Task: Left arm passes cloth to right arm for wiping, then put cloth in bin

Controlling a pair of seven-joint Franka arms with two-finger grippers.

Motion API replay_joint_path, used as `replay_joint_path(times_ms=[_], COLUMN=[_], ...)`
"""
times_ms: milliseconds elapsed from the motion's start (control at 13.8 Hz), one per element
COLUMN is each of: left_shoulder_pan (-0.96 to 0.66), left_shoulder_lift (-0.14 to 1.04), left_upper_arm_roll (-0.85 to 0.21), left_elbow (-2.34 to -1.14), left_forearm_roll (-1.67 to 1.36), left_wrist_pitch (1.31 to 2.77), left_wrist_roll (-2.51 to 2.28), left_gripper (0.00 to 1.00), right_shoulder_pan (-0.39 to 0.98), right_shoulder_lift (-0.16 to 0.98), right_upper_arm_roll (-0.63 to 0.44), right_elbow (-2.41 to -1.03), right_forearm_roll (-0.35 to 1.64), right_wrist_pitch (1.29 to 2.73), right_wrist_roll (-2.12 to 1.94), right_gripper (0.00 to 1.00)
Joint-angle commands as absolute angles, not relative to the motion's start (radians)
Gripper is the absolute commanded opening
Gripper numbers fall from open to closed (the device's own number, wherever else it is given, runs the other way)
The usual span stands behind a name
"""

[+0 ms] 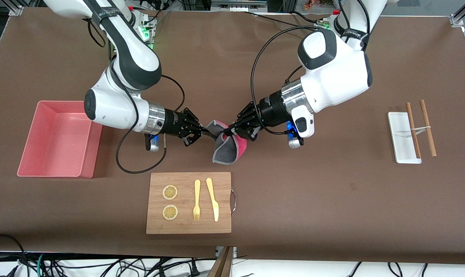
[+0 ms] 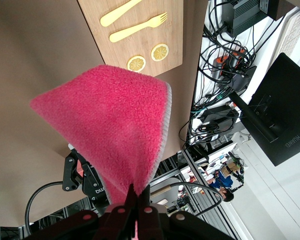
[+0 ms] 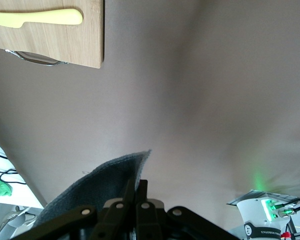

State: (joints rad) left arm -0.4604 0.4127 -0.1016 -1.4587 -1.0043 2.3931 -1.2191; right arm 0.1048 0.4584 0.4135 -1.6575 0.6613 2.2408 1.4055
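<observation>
Both the left hand (image 1: pixel 228 132) and right hand (image 1: pixel 204 132) pinch the cloth (image 1: pixel 228 148) above the cutting board (image 1: pixel 189 202); it droops, soft and light, best gripped by an edge.

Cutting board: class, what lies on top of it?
On the cutting board lie two lemon slices, a yellow fork and a yellow knife. Nothing covers them; its underside is hidden.

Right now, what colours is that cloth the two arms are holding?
The cloth is magenta-red on one face, dark grey on the other; the front view shows both.
</observation>
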Motion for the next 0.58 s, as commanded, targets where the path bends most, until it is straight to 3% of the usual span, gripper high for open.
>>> replay_joint_path(times_ms=[0,506], left_shoulder_pan=[-0.472,-0.471], left_shoulder_lift=[0.422,0.420], left_upper_arm_roll=[-0.091,-0.091], left_elbow=[-1.434,-1.434], left_forearm_roll=[-1.022,-1.020], left_wrist_pitch=[2.399,2.398], left_wrist_roll=[-1.224,-1.227], left_gripper=[0.00,0.00], right_shoulder_pan=[0.101,0.101], right_shoulder_lift=[0.462,0.460], right_upper_arm_roll=[0.425,0.425], right_elbow=[-1.654,-1.654], right_forearm_roll=[0.680,0.677], right_wrist_pitch=[2.253,2.244], right_wrist_roll=[1.413,1.397], right_gripper=[0.00,0.00])
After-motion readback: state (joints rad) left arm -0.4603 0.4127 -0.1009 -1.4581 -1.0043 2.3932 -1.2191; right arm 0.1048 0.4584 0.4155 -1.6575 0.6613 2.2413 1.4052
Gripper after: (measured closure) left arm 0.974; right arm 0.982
